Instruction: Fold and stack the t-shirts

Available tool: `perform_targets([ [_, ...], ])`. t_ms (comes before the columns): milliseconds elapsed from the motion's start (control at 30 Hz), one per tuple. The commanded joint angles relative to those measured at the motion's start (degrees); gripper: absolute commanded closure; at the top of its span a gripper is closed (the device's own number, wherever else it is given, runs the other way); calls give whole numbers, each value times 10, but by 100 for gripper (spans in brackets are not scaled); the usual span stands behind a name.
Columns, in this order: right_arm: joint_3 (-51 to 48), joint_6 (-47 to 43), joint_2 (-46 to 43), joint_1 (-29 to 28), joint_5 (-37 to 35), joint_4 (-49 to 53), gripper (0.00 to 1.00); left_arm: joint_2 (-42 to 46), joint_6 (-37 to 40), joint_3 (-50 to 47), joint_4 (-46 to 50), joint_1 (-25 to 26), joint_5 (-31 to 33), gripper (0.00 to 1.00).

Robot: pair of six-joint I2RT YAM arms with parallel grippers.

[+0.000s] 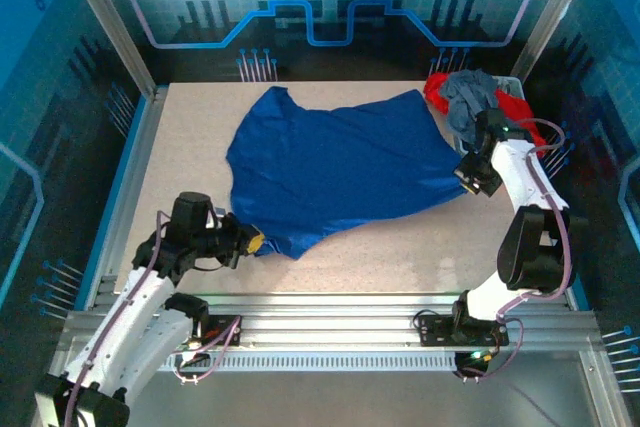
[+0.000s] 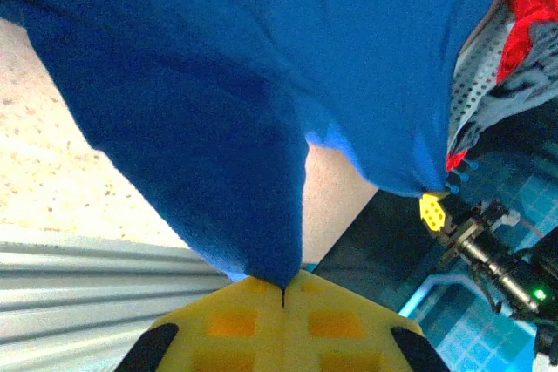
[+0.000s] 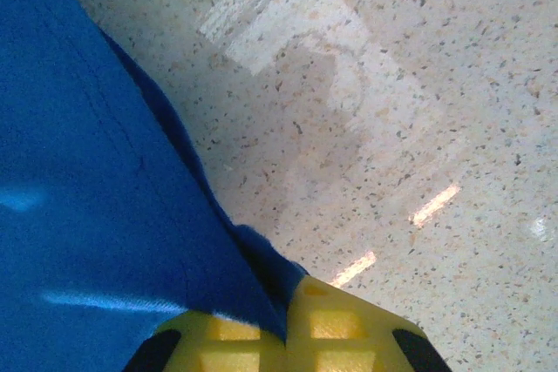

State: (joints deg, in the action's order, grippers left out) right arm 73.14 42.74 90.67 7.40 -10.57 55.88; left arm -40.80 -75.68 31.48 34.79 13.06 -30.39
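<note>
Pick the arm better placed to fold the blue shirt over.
Probably right. The right gripper is shut on the right corner of the blue t-shirt, with the cloth lying leftward to fold over. The left gripper is shut on its near-left corner.

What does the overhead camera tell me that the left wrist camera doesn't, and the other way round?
Overhead: the whole blue t-shirt, its full outline spread across the table. Left wrist: the left tool close up, its yellow pads shut on a blue fold. Both: that shirt, the right tool at its corner, the red and grey t-shirts.
</note>
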Motion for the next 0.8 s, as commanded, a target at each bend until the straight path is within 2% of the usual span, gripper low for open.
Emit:
perform_targets([
  [0, 23, -14, 12, 19, -22, 20, 100, -38, 48, 17, -2, 22, -80, 100],
  [167, 26, -21, 26, 25, -23, 18, 100, -83, 67, -21, -21, 56, -119, 100],
  [267, 25, -21, 43, 25, -13, 16, 100, -118, 105, -31, 11, 63, -96, 99],
  [367, 25, -17, 51, 20, -10, 23, 100, -136, 121, 1, 44, 63, -39, 70],
  [400, 24, -15, 46, 19, -15, 25, 97, -139, 121, 18, 48, 63, -24, 61],
  [467, 14, -7, 24, 15, -28, 25, 80, -152, 128, 69, 66, 58, 23, 51],
  [567, -2, 2, -15, 0, -36, 18, 59, -204, 145, 132, 63, 31, 51, 51],
  [633, -2, 2, -30, -29, -48, 18, 56, -259, 147, 165, 47, 6, 55, 54],
  [767, -16, 9, -43, -84, -39, -6, 57, -388, 154, 231, 21, -39, 69, 64],
])
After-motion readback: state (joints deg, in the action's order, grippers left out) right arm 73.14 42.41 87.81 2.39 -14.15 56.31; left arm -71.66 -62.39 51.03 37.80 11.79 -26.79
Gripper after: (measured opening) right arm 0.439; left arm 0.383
